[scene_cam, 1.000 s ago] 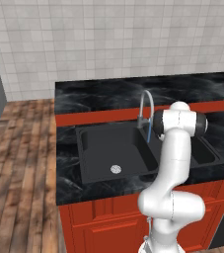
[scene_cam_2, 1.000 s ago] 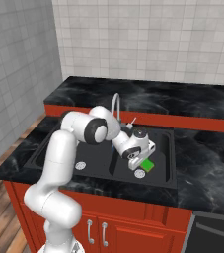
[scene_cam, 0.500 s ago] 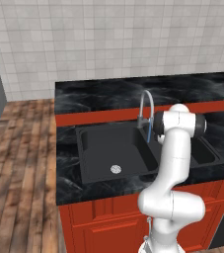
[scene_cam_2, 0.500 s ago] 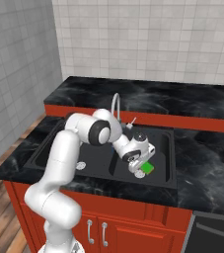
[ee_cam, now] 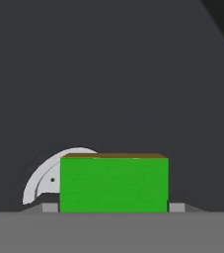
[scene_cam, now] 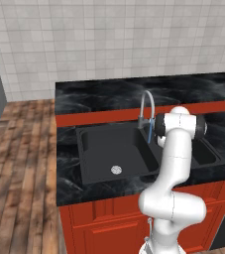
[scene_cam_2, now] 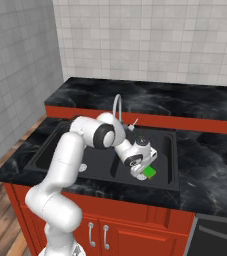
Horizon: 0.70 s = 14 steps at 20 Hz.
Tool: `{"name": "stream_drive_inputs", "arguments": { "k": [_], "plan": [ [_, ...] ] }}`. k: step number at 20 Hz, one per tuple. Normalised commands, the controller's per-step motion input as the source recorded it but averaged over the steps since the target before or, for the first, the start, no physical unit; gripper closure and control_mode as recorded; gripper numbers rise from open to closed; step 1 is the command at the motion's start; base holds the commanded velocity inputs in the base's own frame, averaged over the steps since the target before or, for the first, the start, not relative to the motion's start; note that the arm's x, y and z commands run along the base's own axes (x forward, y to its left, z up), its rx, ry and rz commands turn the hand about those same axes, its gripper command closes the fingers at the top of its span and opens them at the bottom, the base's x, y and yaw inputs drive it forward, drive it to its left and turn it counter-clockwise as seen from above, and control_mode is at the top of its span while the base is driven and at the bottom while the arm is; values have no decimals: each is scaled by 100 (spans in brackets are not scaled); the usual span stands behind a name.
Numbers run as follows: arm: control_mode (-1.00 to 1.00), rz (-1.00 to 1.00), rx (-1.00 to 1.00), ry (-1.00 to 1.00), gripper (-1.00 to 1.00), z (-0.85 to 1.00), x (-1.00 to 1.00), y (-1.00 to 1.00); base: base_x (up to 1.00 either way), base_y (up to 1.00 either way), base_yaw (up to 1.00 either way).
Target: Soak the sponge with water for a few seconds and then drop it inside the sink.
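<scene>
My gripper (scene_cam_2: 145, 170) hangs low inside the narrower basin of the black sink (scene_cam_2: 166, 146), shut on the sponge (scene_cam_2: 149, 173). In the hand view the sponge (ee_cam: 113, 184) shows its green face with a thin yellow edge on top. It sits squeezed between my fingertips (ee_cam: 50, 207), and the gripper (ee_cam: 113, 208) points down at the basin floor. A round silver drain (ee_cam: 43, 182) lies partly behind the sponge. A thin light-blue streak of water (scene_cam: 148, 133) falls from the faucet spout beside my arm, over the sink (scene_cam: 101, 149).
The curved grey faucet (scene_cam: 147, 101) (scene_cam_2: 117, 106) rises at the sink's back edge. A glossy black marbled countertop (scene_cam_2: 210, 165) surrounds the sink above red cabinets. The wide basin has its own drain (scene_cam: 116, 169). A tiled wall stands behind.
The gripper has sunk a little lower into the narrower basin with the sponge still held. The water keeps running.
</scene>
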Motion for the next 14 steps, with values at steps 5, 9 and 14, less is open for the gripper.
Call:
{"name": "stream_drive_inputs", "arguments": {
  "k": [5,9,14],
  "plan": [
    [-100,0,0,3,100,-19,15,-8,0,0,0],
    [-100,0,0,7,100,-21,13,-8,0,0,0],
    [-100,0,0,2,100,-17,4,-3,0,0,0]
  ]
}}
